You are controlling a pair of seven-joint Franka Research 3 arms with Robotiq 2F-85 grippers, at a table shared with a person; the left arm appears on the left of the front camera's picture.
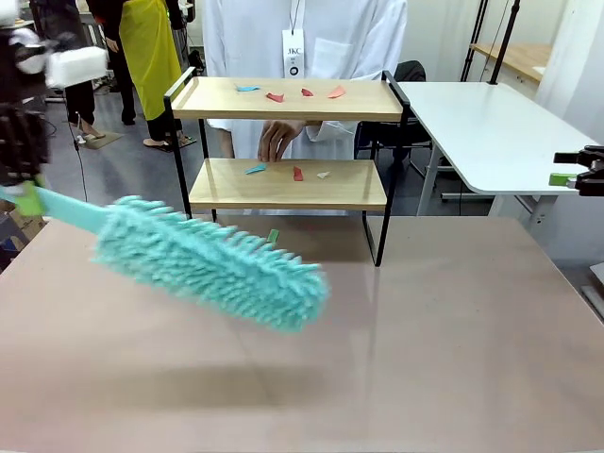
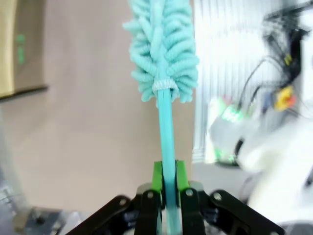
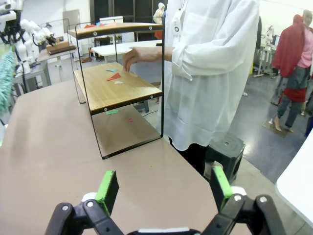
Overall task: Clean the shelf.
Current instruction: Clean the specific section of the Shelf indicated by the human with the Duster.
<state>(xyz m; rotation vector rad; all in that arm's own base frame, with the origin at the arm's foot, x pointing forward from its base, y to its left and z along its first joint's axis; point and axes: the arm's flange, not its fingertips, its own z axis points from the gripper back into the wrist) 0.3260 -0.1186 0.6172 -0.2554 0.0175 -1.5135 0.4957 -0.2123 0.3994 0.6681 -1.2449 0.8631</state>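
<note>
Teal duster (image 1: 212,261) hangs before shelf (image 1: 363,102) holding scraps (image 1: 275,96).

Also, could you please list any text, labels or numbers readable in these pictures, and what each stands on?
"JKC": on the white badge at the person's chest; the round mark beneath it is too small to read.
No print shows on the shelf or the duster.

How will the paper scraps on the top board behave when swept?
Small coloured paper scraps lie thin and flat: probably very light, apt to slide or flutter. The fluffy teal duster looks soft, so may ride over some.
</note>
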